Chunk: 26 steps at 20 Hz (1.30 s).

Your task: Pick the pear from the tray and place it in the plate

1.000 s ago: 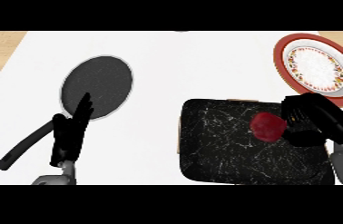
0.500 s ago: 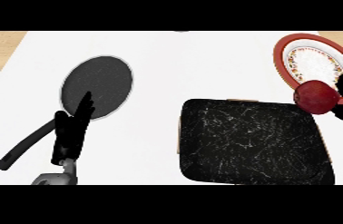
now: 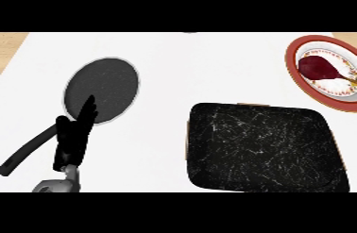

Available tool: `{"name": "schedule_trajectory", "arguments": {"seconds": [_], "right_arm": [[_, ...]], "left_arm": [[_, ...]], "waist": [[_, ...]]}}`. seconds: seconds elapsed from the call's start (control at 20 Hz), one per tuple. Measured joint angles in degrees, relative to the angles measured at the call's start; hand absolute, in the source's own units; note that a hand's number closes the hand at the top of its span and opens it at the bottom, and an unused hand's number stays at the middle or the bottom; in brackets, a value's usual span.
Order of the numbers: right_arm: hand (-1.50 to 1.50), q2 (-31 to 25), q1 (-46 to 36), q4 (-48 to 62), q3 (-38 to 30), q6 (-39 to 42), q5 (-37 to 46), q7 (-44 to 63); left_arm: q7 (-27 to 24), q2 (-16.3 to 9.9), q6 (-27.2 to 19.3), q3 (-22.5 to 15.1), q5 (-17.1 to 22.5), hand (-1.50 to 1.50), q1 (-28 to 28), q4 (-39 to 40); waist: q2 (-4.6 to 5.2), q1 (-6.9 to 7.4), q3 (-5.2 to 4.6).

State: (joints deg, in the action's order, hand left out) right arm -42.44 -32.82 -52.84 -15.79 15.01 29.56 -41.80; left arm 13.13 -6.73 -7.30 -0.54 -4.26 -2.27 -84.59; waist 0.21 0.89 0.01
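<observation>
1. Resting at the lower left of the head view, my left hand (image 3: 75, 135) is standing with its fingers straight and pressed together, pointing up the counter.
2. Its fingertips (image 3: 90, 103) are overlapping the lower edge of a dark round pan (image 3: 105, 86) with a pale rim, whose black handle (image 3: 28, 149) is running down to the lower left beside my hand.
3. My right hand is not showing anywhere in the view, so I am saying nothing about its fingers.
4. Over at the upper right, the pear (image 3: 322, 68), dark red, is lying inside the plate (image 3: 295, 62), on its white patterned centre, with its narrow end pointing toward the right edge.
5. That plate, red-rimmed, is being cut off by the right edge of the view.
6. Below it, apart from it, the black speckled tray (image 3: 265, 149) is sitting on the white counter (image 3: 195, 67).
7. Nothing is lying on the tray's surface that I am able to see.
</observation>
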Motion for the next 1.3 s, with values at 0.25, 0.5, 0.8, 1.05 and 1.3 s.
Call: {"name": "schedule_trajectory", "arguments": {"seconds": [0.25,0.5,0.8,1.05,1.3], "right_arm": [[1.50,-1.19,-7.32,14.62,0.16,-4.22,3.94,-3.22],[1.50,-2.42,-13.20,26.22,0.80,-8.08,7.81,-5.75],[1.50,-2.80,-16.90,34.81,3.72,-10.02,13.04,-5.64],[1.50,-2.90,-17.32,39.72,7.28,-7.58,17.28,-6.32],[-1.50,-3.08,-17.79,43.00,10.57,-5.23,21.12,-7.35]], "left_arm": [[-0.23,0.75,-0.20,-0.70,-0.62,0.00,-0.09,-0.31],[-0.22,0.95,0.27,-0.75,-0.54,0.00,-0.56,0.18],[0.13,0.90,0.90,-0.95,-0.53,0.00,-2.03,0.51],[-0.50,1.25,1.11,-1.56,-0.82,0.00,-2.42,0.67],[-0.72,1.60,1.02,-1.86,-1.11,0.00,-2.70,1.11]], "waist": [[0.27,0.78,0.05],[0.60,1.50,0.11],[1.10,2.56,0.18],[1.60,3.57,0.26],[1.77,3.85,0.33]]}}
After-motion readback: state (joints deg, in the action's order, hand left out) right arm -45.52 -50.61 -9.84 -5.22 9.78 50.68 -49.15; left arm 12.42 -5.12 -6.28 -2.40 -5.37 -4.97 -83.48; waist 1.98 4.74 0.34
